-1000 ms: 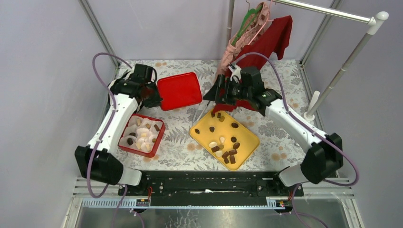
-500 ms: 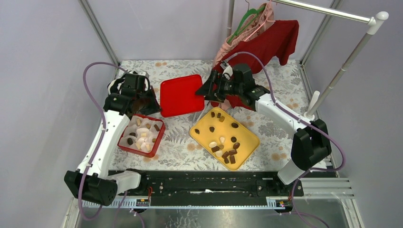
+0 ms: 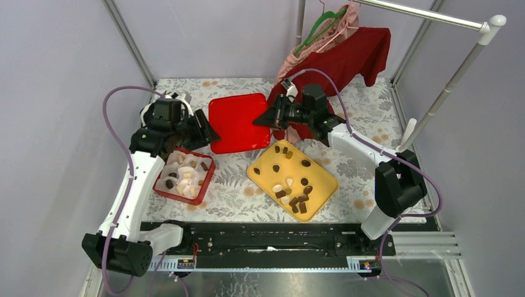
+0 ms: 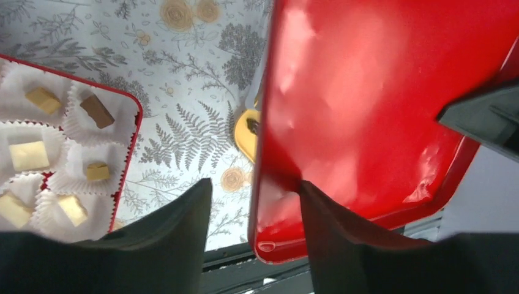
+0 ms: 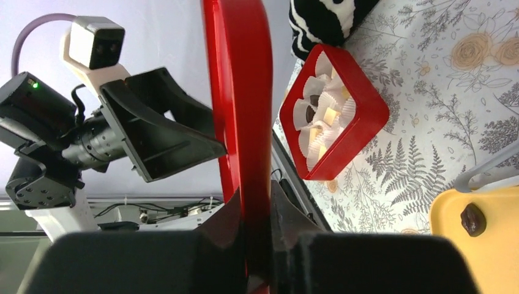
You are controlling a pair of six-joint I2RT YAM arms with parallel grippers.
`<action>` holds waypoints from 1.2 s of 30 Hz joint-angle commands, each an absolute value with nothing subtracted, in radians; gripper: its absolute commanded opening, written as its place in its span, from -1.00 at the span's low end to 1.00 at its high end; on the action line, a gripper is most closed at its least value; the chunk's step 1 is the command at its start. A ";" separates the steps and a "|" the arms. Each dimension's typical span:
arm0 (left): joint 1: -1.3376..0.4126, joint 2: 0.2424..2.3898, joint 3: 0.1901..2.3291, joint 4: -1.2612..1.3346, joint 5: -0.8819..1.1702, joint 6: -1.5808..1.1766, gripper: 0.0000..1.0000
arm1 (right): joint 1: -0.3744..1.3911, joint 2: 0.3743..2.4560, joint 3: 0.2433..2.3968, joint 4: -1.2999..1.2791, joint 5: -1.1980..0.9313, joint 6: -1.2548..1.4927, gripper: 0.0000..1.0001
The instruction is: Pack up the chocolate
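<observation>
Red lid (image 3: 238,124) now in right gripper (image 5: 256,196) (left gripper (image 4: 254,187) newly loose)

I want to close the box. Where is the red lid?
In the top view the red lid is mid-table at the back, the right claw pinching one edge, the left claw open around the opposite edge.

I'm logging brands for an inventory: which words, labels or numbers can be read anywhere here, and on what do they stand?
No text can be read in any view.
Red lid: plain, no print.
Red box: no print showing.
Yellow tray: plain.
Front rail: any marks are too small to read.
</observation>
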State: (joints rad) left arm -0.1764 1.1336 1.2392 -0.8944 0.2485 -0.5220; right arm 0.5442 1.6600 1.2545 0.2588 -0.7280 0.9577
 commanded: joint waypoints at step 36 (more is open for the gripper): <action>0.093 1.106 1.057 -0.151 1.068 -0.961 -0.06 | 0.537 1.838 1.257 0.849 -1.011 1.340 -0.96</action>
State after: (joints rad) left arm 0.0811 1.1355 1.0573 -0.3077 1.0103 -0.9012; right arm 0.5381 1.8198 1.2331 0.6888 -0.9596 1.2503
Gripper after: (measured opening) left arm 0.579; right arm 0.158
